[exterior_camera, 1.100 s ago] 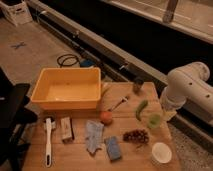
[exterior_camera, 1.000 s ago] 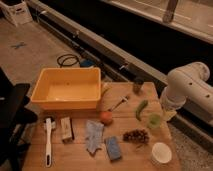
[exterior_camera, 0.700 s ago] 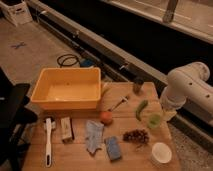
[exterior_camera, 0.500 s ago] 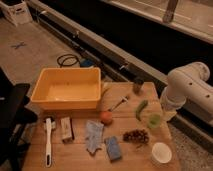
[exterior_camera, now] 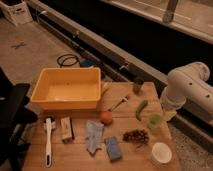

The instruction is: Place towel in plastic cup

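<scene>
Towel (exterior_camera: 93, 135): we see it lying just in front of the yellow bin (exterior_camera: 41, 96).
Green cup (exterior_camera: 154, 121): well right of the bin.
Gripper (exterior_camera: 169, 114): farther right of the bin; its grip we cannot tell.

A grey towel (exterior_camera: 93, 135) lies on the wooden table (exterior_camera: 75, 156) just in front of the yellow tub (exterior_camera: 65, 104). The green cup (exterior_camera: 154, 121) stands well to the tub's right; the gripper (exterior_camera: 170, 114) hangs even farther right, at the table's edge.

Towel (exterior_camera: 93, 135) hemmed rt by sponge (exterior_camera: 112, 148), orange (exterior_camera: 106, 117); open from above. End effector (exterior_camera: 169, 113) at table (exterior_camera: 75, 161) rt edge, beside green cup (exterior_camera: 154, 121).
</scene>
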You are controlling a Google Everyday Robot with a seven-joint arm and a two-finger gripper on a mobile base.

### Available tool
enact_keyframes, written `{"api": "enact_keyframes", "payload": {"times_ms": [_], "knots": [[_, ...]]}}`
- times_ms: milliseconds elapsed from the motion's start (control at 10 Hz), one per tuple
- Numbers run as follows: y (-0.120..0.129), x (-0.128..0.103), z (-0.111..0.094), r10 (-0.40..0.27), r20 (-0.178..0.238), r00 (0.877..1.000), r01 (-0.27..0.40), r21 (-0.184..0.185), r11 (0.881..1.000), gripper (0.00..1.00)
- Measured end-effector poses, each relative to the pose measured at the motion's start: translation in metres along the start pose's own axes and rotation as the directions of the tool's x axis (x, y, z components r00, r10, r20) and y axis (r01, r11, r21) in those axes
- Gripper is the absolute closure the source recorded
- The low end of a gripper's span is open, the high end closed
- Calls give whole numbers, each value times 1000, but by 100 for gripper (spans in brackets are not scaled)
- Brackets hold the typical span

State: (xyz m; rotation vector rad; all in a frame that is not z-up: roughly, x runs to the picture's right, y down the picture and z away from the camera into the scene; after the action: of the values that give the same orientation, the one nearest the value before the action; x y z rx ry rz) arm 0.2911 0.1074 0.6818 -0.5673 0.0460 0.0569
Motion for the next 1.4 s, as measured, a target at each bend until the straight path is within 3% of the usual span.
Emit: {"api": "enact_keyframes", "payload": {"times_ms": [900, 1100, 1200, 1400], "knots": [[0, -1, 0, -9, 0, 1000, 9, 4, 1000, 35], [-2, -6, -8, -78, 3, 997, 78, 27, 997, 35], [-4, -18, -16, -147, 6, 989, 147, 40, 988, 35], [-2, -56, -24, -283, 17, 959, 282, 53, 958, 35]]}}
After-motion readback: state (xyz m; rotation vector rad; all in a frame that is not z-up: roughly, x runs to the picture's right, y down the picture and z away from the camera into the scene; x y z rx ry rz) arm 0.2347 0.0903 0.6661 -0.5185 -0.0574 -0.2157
